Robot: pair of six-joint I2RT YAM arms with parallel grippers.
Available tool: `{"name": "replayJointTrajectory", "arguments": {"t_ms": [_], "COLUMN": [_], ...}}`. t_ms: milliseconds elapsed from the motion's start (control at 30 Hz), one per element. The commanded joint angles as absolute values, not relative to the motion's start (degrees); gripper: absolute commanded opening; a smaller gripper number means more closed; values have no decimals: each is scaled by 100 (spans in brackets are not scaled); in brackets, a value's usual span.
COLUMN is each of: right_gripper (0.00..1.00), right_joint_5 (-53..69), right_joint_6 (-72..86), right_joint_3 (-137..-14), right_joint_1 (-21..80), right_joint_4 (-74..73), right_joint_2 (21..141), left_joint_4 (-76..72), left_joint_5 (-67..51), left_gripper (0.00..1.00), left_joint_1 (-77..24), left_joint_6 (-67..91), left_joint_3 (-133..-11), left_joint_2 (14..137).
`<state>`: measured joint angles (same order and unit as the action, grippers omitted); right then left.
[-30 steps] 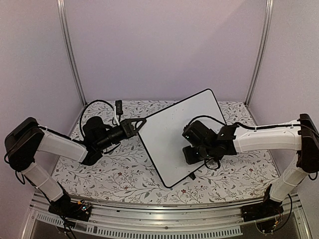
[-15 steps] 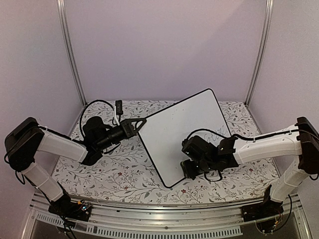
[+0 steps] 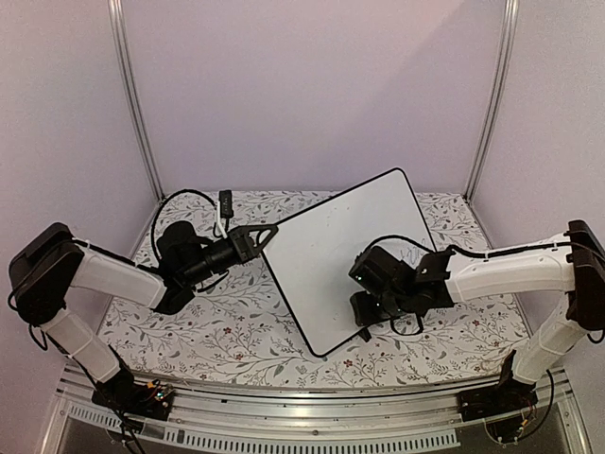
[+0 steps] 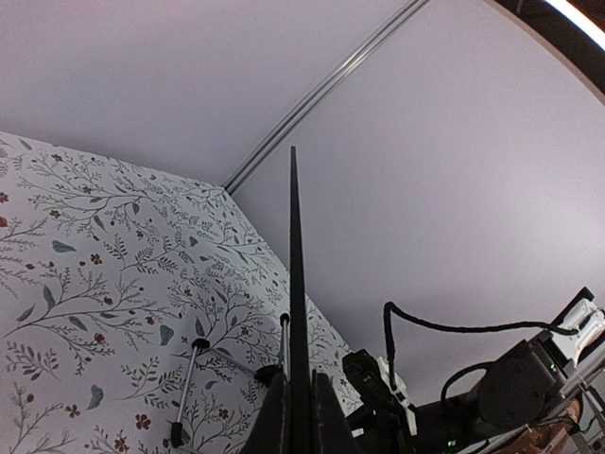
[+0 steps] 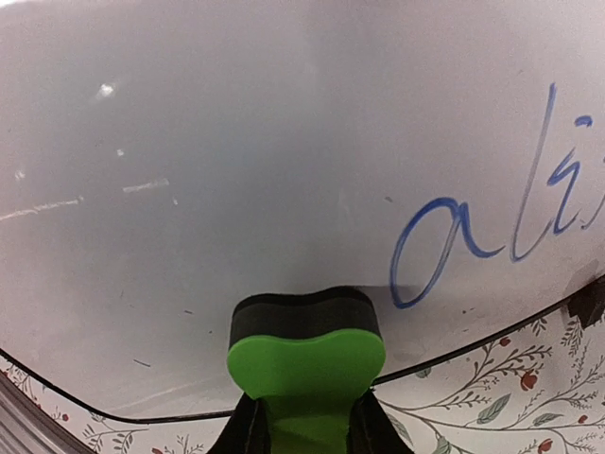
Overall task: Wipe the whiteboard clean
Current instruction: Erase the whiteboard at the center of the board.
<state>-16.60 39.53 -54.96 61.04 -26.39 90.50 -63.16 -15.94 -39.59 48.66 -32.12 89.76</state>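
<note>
The whiteboard (image 3: 326, 241) stands tilted over the floral table, its left corner pinched in my left gripper (image 3: 269, 230), which is shut on the rim. In the left wrist view the board shows edge-on as a thin black line (image 4: 292, 265) running up from between the shut fingers (image 4: 299, 421). My right gripper (image 3: 371, 305) is over the board's near right part, shut on a green eraser (image 5: 307, 364) with a black felt face pressed against the white surface (image 5: 236, 142). Blue handwriting (image 5: 473, 232) lies just right of the eraser, near the board's black rim.
A floral cloth (image 3: 227, 331) covers the table. Metal posts (image 3: 132, 104) and lilac walls close in the back and sides. A small black camera on a white bracket sits on the left arm. The board's thin metal legs (image 4: 187, 383) show under it.
The right gripper with the eraser slid down the board toward its near edge, then came back a little up and right. The left arm and the board stayed still.
</note>
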Motion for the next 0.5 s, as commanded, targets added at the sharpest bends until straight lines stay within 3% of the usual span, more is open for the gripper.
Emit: {"name": "replayJointTrajectory", "arguments": {"t_ms": [0, 467], "right_gripper": [0, 0], "right_joint_5": [-2174, -1756], "right_joint_6": [3733, 4099], "right_joint_3": [-5860, -5511], "right_joint_1": [5860, 6272], "right_joint_4": [-2644, -2659], "right_joint_2": [9025, 9199], "left_joint_4": [-6102, -6100], "left_joint_5": [-2164, -2163], "left_gripper": [0, 0], "left_joint_1": [-4216, -4211], "left_joint_6": [4844, 4844], "left_joint_3": [-3245, -3252], "left_joint_2": [9101, 9110]}}
